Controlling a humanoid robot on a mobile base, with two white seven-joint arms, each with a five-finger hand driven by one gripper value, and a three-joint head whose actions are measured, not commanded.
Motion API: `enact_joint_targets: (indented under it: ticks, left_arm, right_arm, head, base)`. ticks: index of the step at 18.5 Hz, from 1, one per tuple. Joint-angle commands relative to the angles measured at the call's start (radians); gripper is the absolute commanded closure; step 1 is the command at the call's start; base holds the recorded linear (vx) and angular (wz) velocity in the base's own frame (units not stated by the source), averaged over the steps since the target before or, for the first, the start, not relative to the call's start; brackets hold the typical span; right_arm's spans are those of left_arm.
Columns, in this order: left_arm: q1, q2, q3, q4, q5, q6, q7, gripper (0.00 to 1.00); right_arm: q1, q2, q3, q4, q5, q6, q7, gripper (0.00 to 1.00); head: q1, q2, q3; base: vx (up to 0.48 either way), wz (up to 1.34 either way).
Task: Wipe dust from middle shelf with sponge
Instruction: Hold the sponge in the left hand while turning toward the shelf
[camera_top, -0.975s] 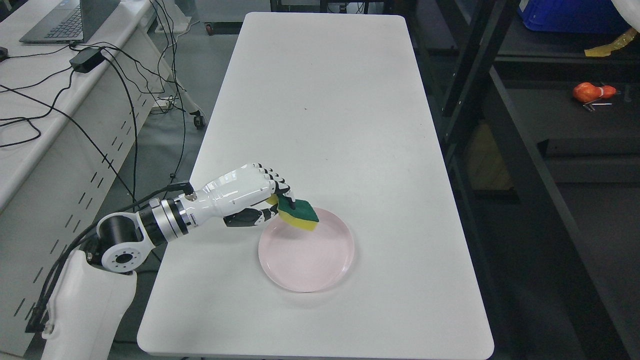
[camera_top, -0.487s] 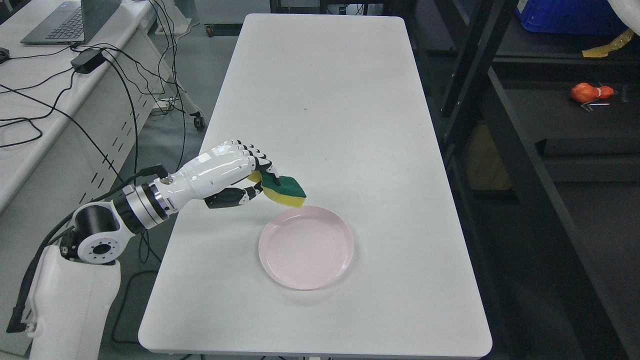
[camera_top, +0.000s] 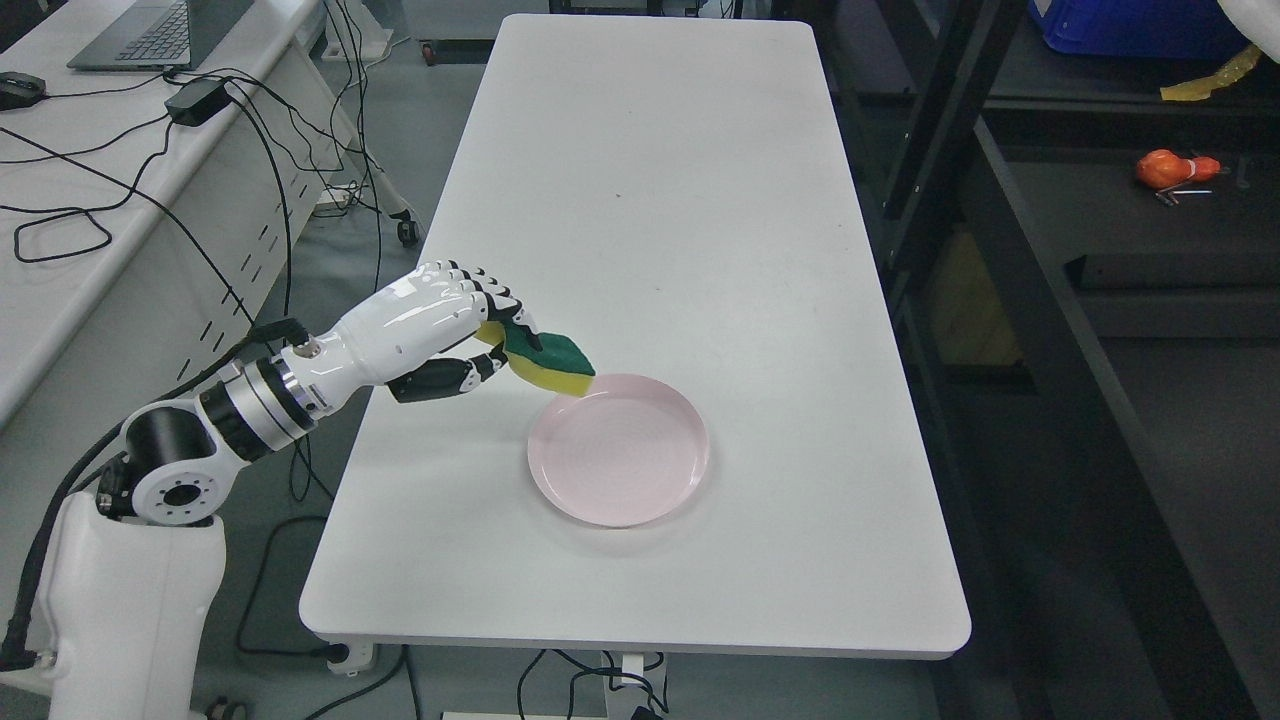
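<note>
Nearest us our left hand (camera_top: 455, 335) has its fingers clamped on the sponge (camera_top: 548, 362), green side up, yellow underneath, held off the white table (camera_top: 700, 200) just over the far-left rim of the pink plate (camera_top: 690, 470); right hand not visible. We judge the step as carrying the sponge to the shelf, so we should keep the pinch firm and lift clear of the plate rim before swinging right. Table beyond the plate is bare, lots of room. Farther right the dark shelf rack (camera_top: 1030, 260) has upright posts near the table edge, with an orange object (camera_top: 1165, 168) lying on one shelf.
</note>
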Motion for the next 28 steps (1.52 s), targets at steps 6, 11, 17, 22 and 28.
enact_joint_targets:
  ticks: [6,11,17,22,28]
  left_arm:
    - [0.003,-0.030,-0.013,-0.009,0.002,0.000,-0.028,1.00]
    - [-0.030,-0.084,-0.059,-0.007,0.001,0.000,-0.091,1.00]
    - [-0.030,-0.090,-0.171,-0.001,0.001,0.000,-0.095,1.00]
    - [-0.024,-0.120,-0.205,0.002,-0.004,0.000,-0.095,1.00]
    - [0.005,-0.120,-0.213,0.002,-0.002,0.000,-0.095,1.00]
  right_arm:
    - [0.000,-0.017,0.000,-0.017,0.000,0.001,0.000,0.00]
    - [0.000,-0.017,0.000,-0.017,0.000,0.001,0.000,0.00]
    - [0.000,-0.017,0.000,-0.017,0.000,0.001,0.000,0.00]
    - [0.000,-0.017,0.000,-0.017,0.000,0.001,0.000,0.00]
    - [0.000,-0.017,0.000,-0.017,0.000,0.001,0.000,0.00]
  head:
    - [0.0000,0.000,0.000]
    - [0.0000,0.000,0.000]
    - [0.0000,0.000,0.000]
    - [0.0000,0.000,0.000]
    - [0.0000,0.000,0.000]
  base:
    - [-0.106,-0.28]
    - [-0.139,-0.44]
    - [-0.183,-0.48]
    - [-0.220,-0.48]
    - [-0.238,-0.50]
